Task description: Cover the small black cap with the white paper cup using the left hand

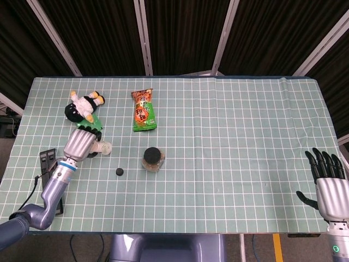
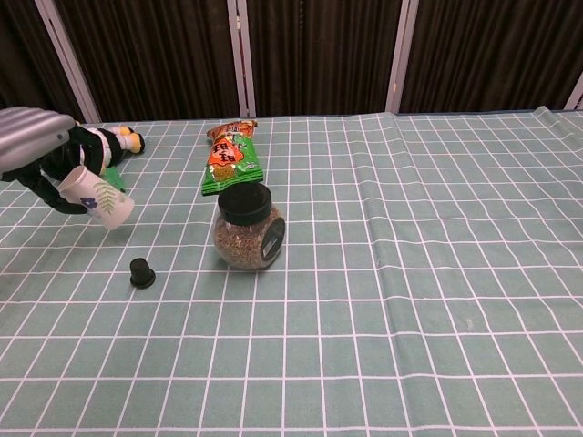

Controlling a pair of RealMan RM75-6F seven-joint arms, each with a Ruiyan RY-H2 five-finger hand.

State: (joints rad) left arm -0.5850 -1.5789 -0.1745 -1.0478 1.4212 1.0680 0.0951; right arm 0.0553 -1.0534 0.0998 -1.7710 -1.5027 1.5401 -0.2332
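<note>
Left hand: the left hand [image 2: 36, 150] sits at the left edge of the chest view, fingers curled around the white paper cup [image 2: 98, 198]; in the head view it shows in the left middle of the frame [image 1: 80, 143].
Cup: printed with a small flower and leaves, it is held tilted, lifted off the cloth, its base pointing down and to the right.
Cap: the small black cap [image 2: 140, 272] stands on the checked tablecloth [image 2: 410, 273] in the lower left of the chest view, below and right of the cup, apart from it.
Jar: a glass jar with a black lid [image 2: 248, 228] stands just right of the cap, centre-left of the frame.
Snack: an orange and green snack packet [image 2: 231, 157] lies flat behind the jar.
Toy: a plush toy [image 1: 83, 105] lies in the upper left, just above the left hand.
Right hand: the right hand [image 1: 327, 182] is at the lower right of the head view, fingers spread and holding nothing.
</note>
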